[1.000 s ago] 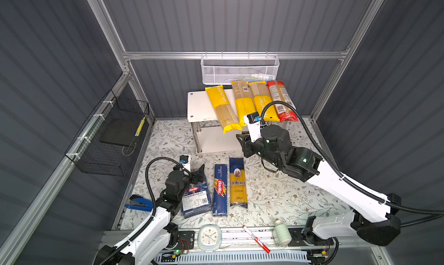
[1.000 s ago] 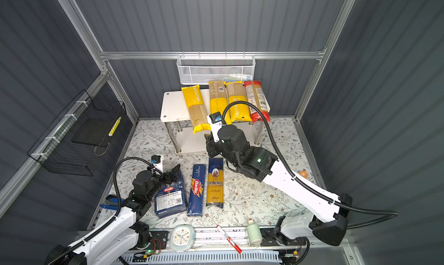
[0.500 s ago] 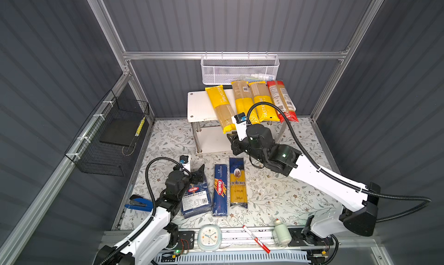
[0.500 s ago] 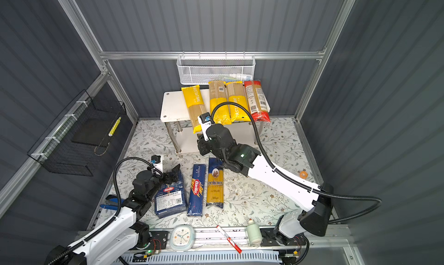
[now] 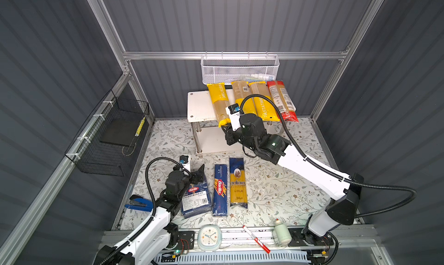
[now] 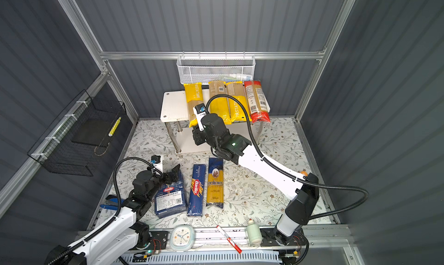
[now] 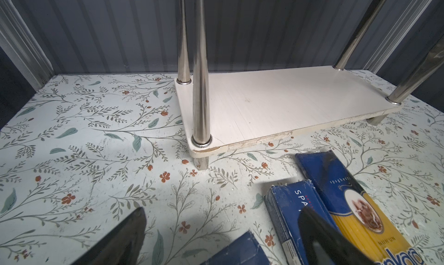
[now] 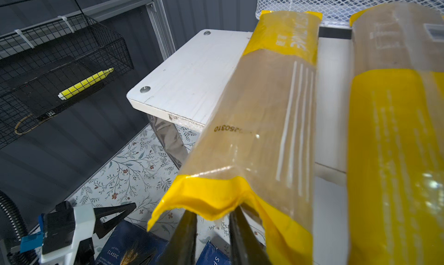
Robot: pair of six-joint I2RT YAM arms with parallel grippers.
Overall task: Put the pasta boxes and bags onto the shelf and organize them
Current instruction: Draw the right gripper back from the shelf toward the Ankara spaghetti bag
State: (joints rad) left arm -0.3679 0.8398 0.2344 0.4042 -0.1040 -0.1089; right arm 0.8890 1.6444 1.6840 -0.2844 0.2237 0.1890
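Right gripper jaws all but closed, tips tucked under near end flap of yellow bag; hold unclear. Bag runs ahead of gripper across shelf top board, overhanging front edge.

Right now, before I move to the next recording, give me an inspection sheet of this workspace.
Surface: floral tabletop, no spill seen.
Job's things: leftmost yellow bag, two more yellow bags and red-and-clear bag lie across the shelf top, overhanging its front; wide Barilla box, narrow Barilla box and ankara bag lie on the tabletop.
Clutter: stapler, clock, marker, bottle along the front edge.
Grippers: left gripper open over the wide Barilla box's far end; right gripper shut at the leftmost yellow bag's near end.
Cables: right conduit arcs over the shelved bags; left conduit loops above the tabletop.
Surroundings: white mesh basket on the back wall; black wire basket on the side wall, highlighter inside.
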